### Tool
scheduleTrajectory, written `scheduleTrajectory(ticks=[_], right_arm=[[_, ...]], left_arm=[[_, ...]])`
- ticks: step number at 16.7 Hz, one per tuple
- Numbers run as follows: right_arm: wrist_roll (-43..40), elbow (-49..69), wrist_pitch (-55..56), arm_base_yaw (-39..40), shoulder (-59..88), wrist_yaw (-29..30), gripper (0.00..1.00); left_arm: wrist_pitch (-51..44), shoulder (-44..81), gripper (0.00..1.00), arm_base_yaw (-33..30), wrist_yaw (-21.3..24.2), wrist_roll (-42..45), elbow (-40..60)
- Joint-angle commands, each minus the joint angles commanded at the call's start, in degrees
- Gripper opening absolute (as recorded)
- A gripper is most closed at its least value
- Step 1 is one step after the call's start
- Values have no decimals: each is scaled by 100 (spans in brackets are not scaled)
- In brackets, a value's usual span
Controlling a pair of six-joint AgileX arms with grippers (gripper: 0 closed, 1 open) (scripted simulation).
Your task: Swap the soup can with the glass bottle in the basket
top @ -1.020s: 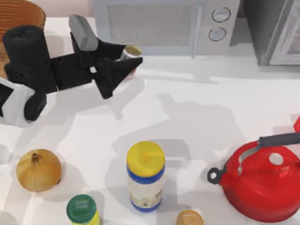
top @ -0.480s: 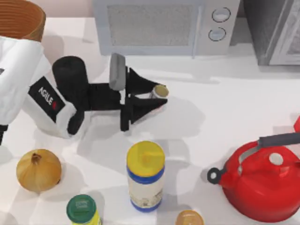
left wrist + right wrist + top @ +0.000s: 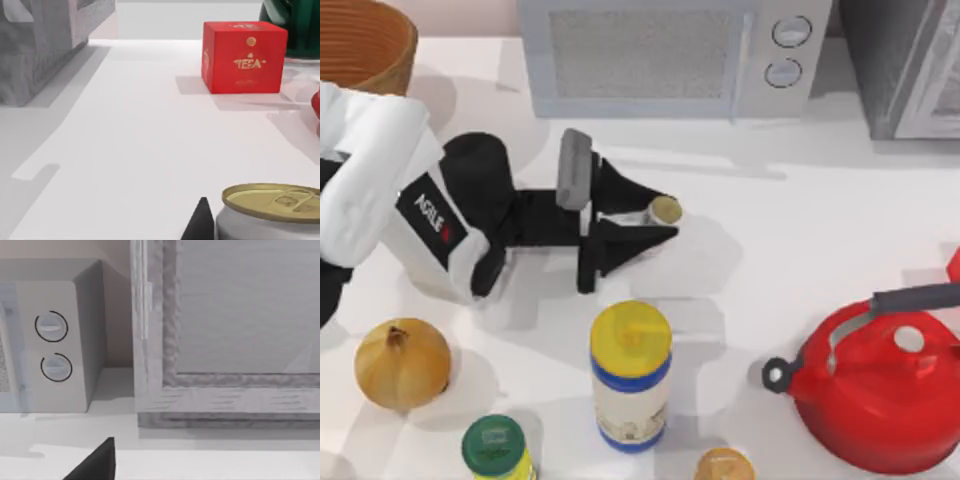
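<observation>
My left gripper reaches out over the middle of the table, and the soup can stands upright between its two dark fingers — one finger on the microwave side of the can, the other on the side nearer the yellow-lidded container. The fingers sit narrow and close against the can's sides, gripping it. From my left wrist, the can's dull gold top with its pull tab fills the near corner, with one fingertip just beside it. The basket sits at the table's far left corner, well apart from the can, with my own white arm lying between them. Around the can the tabletop is bare toward the right and toward the microwave — open room on both those sides. Nearer the front edge things crowd: the yellow-lidded container stands near the lower finger, an onion lies at the left, a green-capped jar is by the front edge, and a red kettle takes up the right front. Ahead of my left wrist a red tea box stands well apart across clear white surface. My right wrist camera faces the microwave's dials and a grey framed panel; a dark fingertip shows there, but I cannot tell how my right fingers stand.
</observation>
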Motion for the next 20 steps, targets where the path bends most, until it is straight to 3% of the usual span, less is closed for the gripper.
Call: scheduleTrajectory(ticks=[1,14,20], right_arm=[[0,0,0,0,0,0,100],[0,0,0,0,0,0,100],[0,0,0,0,0,0,100]], left_arm=[[0,0,0,0,0,0,0],[0,0,98,0,0,0,0],[0,0,100,0,0,0,0]])
